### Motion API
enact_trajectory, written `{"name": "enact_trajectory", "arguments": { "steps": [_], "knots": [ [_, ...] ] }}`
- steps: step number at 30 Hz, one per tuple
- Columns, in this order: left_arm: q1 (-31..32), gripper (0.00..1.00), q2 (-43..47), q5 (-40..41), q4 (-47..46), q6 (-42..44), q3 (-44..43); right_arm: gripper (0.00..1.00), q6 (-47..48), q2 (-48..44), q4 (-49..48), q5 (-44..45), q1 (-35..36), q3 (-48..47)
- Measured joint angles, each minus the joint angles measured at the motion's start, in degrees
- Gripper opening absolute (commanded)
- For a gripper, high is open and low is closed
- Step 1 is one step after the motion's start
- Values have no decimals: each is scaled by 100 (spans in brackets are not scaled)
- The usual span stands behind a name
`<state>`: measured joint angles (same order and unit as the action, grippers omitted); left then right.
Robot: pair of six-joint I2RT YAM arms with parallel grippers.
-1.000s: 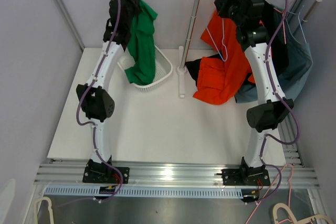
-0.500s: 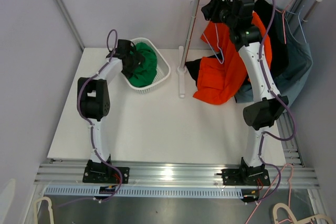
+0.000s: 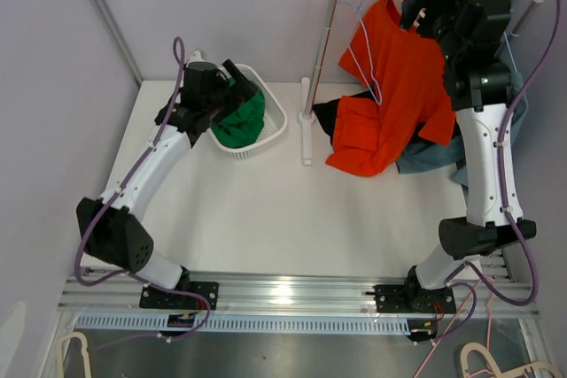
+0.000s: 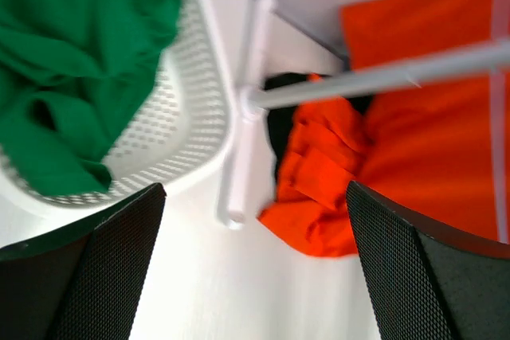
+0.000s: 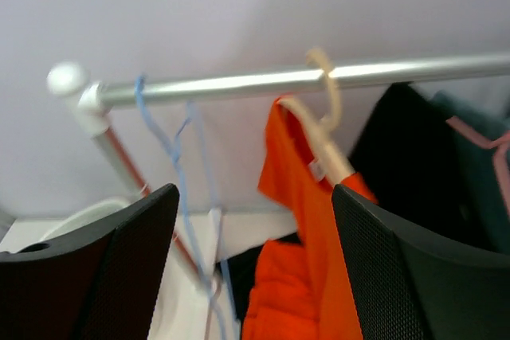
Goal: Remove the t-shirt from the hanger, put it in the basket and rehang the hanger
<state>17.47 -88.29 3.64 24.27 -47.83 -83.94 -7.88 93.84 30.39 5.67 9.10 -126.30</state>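
A green t-shirt [image 3: 241, 117] lies bunched in the white basket [image 3: 276, 123]; the left wrist view shows it too [image 4: 72, 61]. My left gripper [image 3: 241, 79] hovers just above it, open and empty [image 4: 255, 276]. An orange t-shirt [image 3: 394, 86] hangs from a beige hanger [image 5: 328, 129] on the metal rail [image 5: 239, 83], its lower part piled on the table. My right gripper [image 3: 423, 2] is up at the rail beside the orange shirt's collar, open with nothing between its fingers [image 5: 255, 268]. An empty blue wire hanger [image 5: 171, 145] hangs left of the orange shirt.
The rack's upright post [image 3: 323, 37] and white foot [image 3: 306, 130] stand between the basket and the orange shirt. A black garment [image 5: 406, 149] and a teal one [image 5: 478, 149] hang further right on the rail. Purple walls close in at the back and sides.
The left arm brought the green t-shirt down into the basket and let go, its jaws now wide. The right gripper opened and moved right along the rail.
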Motion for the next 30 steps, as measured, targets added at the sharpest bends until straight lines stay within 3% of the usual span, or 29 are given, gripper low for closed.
{"name": "enact_trajectory", "arguments": {
  "steps": [7,14,21,23,26,29,30],
  "knots": [
    [999,99,776,551,-210,577,256,80,282,1198,538,199,-693,-1937],
    [1132,99,800,713,-240,811,343,77,339,2011,907,-299,-1047,-2050],
    [1204,99,793,960,-358,1038,343,74,280,2205,776,-957,-1189,-2052],
    [1204,100,789,997,-409,1086,343,69,251,2267,671,-1176,-1231,-2055],
    [1204,100,761,1019,-516,1145,343,52,188,2428,450,-1541,-1294,-2061],
    [1204,99,695,1019,-608,1202,343,28,101,2605,256,-1888,-1340,-2061],
    [1204,99,671,1019,-623,1224,343,6,87,2653,177,-1993,-1349,-2061]
  ]
}}
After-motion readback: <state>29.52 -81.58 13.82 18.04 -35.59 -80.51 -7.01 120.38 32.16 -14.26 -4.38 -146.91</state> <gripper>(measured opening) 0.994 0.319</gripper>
